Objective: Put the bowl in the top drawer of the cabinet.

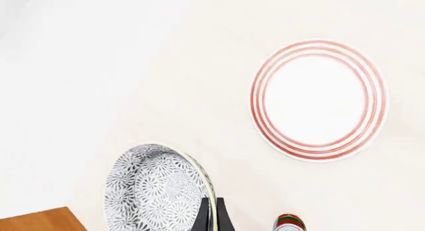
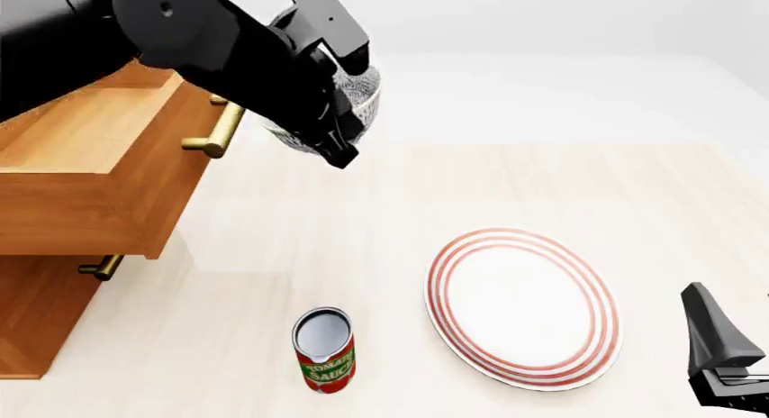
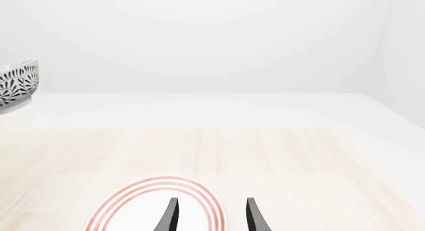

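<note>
We note L gripper [image 2: 342, 134] pinching bowl [image 2: 360, 101] rim, aloft beside open drawer [image 2: 108, 179]; R gripper [image 3: 211, 213] spread over plate [image 2: 524, 304].

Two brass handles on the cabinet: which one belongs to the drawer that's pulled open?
The upper handle, on the top drawer, which juts out over the table. The lower handle sits on a closed front beneath it.
</note>
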`<control>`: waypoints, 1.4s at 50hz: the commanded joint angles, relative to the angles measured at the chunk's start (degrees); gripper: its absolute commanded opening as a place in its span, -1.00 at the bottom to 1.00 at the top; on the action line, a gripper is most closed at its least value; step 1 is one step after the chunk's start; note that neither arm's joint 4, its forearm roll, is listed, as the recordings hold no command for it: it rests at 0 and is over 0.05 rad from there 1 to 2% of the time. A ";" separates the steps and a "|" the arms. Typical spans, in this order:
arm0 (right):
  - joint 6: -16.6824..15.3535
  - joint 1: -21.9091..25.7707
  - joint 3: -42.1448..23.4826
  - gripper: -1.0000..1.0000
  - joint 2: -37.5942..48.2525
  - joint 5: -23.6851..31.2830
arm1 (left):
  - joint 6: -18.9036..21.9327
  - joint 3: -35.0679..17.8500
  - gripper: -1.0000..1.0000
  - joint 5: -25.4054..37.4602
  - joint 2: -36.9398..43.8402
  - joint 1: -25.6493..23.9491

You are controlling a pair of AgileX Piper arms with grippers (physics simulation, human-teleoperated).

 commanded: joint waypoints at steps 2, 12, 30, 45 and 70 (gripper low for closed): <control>0.00 0.00 0.00 1.00 0.00 0.00 | 6.65 -12.78 -1.00 6.93 -0.60 0.42; 0.00 0.00 0.00 1.00 0.00 0.00 | 10.06 -20.77 -1.00 10.86 1.10 0.53; 0.00 0.00 0.00 1.00 0.00 0.00 | 15.44 -26.29 -1.00 17.12 -1.86 6.25; 0.00 0.00 0.00 1.00 0.00 0.00 | 17.31 -22.25 -1.00 18.02 -10.23 14.68; 0.00 0.00 0.00 1.00 0.00 0.00 | 13.73 -10.08 -1.00 12.74 -17.32 21.82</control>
